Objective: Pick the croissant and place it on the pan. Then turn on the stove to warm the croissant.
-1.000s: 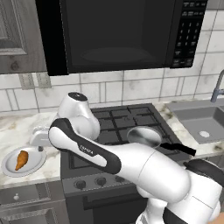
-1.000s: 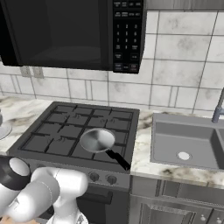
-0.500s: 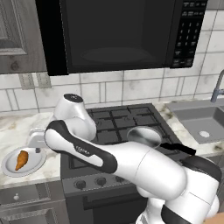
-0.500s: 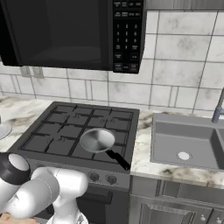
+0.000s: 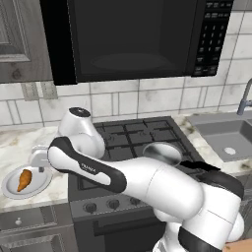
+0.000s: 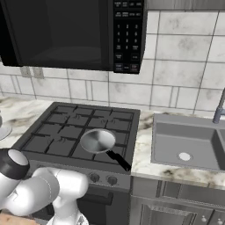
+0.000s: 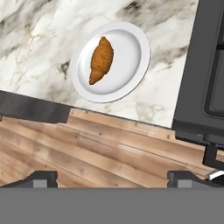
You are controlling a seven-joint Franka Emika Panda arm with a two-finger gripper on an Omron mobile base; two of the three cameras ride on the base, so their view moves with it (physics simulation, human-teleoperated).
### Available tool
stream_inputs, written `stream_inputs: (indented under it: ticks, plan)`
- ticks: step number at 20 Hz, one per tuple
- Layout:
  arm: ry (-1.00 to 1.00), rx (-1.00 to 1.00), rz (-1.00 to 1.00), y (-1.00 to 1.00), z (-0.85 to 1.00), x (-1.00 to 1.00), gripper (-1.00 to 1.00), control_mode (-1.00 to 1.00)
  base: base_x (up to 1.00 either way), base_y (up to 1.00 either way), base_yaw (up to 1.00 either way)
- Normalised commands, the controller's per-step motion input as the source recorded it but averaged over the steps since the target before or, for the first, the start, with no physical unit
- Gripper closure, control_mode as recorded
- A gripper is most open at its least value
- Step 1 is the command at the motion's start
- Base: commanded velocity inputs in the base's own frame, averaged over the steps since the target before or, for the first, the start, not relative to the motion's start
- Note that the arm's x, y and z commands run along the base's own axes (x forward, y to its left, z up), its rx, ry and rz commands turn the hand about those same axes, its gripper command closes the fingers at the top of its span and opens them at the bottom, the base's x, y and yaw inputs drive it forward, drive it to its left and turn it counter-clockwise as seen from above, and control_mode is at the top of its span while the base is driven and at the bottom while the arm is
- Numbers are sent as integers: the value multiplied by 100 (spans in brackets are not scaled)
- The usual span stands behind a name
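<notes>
The orange-brown croissant (image 7: 101, 60) lies on a round white plate (image 7: 139, 52), seen in the upper half of the hand view. My gripper (image 7: 112, 177) is open, its two dark tips wide apart, holding nothing, and well above the croissant. From the left base camera, my hand (image 5: 39, 158) hovers over the back edge of the plate (image 5: 42, 183), with the croissant (image 5: 23, 179) below and to its left. The silver pan (image 5: 162, 152) (image 6: 97, 141) sits on the front right of the stove (image 5: 133, 142) (image 6: 66, 132), its black handle (image 6: 118, 160) pointing toward the front right.
The black microwave (image 5: 133, 34) (image 6: 66, 30) hangs over the stove. A sink (image 5: 226, 133) (image 6: 184, 140) with a faucet (image 6: 218, 110) lies to the right. The stove's knobs (image 6: 92, 177) line its front. Wooden floor (image 7: 87, 148) shows past the counter's edge.
The arm has swung a little further left, bringing the hand over the plate. The croissant, pan and plate have not moved.
</notes>
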Motion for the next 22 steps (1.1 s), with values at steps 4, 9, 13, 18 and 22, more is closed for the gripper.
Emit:
stream_inputs:
  ticks: [4, 9, 13, 18, 22]
  plan:
    - [0, -8, -1, 19, -13, 29, -100, -100, 0, 0, 0]
    - [0, -7, -1, 20, -10, 22, -100, -100, 0, 0, 0]
    - [0, -5, -1, 19, -9, 18, -100, -100, 0, 0, 0]
    - [0, -1, 0, 21, -11, 16, -100, -100, 0, 0, 0]
    - [0, 0, 0, 16, -13, 14, -100, -100, 0, 0, 0]
